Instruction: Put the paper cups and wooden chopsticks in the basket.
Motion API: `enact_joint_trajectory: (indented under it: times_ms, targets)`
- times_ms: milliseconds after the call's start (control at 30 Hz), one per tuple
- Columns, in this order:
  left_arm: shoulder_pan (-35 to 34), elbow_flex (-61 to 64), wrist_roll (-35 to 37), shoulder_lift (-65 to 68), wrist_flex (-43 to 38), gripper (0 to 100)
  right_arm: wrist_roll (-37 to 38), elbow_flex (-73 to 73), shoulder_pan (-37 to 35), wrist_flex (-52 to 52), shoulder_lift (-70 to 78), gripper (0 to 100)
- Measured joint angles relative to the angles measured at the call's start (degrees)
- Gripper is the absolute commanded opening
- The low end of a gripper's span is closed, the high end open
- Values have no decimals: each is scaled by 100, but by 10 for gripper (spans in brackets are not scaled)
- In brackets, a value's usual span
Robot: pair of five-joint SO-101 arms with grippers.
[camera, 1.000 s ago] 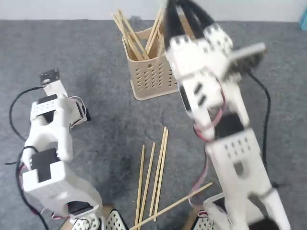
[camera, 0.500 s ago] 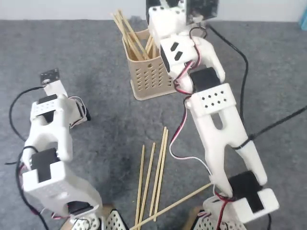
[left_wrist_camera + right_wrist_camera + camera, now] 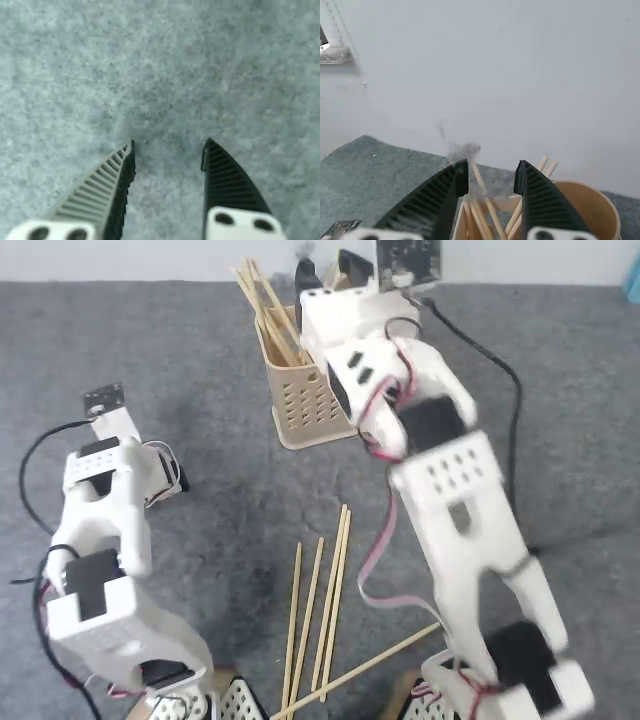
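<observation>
A: Where's the R hand [image 3: 490, 172]?
B: Directly above the basket [image 3: 305, 405], over its rim. Fingers parted a bit, nothing pinched btwn them. One stick shows thru the gap, farther off.
A: What's in the basket?
B: A bundle of chopsticks [image 3: 262, 310], standing slanted w/ tips poking out past the top. In the R wrist view a paper cup [image 3: 587, 202] rim sits just beside them; can't tell how deep it goes.
A: Any outside it?
B: Yes. Loose chopsticks [image 3: 322, 605] lie flat on the grey surface [image 3: 200, 370], well apart from the basket, on the side toward the arm bases. Most lie approx parallel; one lies slanted by their near ends.
A: L hand [image 3: 167, 150]?
B: Partly open, nothing in it, over bare surface. The L arm sits well off to one side of the basket.
</observation>
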Motion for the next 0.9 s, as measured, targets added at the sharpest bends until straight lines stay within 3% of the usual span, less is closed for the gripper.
enact_joint_trajectory:
  times_ms: [333, 600, 900]
  targets:
    - [0, 0, 0, 0, -97, 205, 35, -9, -756, 3209, -1705, 162]
    - [0, 0, 0, 0, -97, 205, 1837, 475, -1565, 6127, -1943, 162]
    - [0, 0, 0, 0, -105, 205, 3042, 3640, -2004, 6198, -2171, 162]
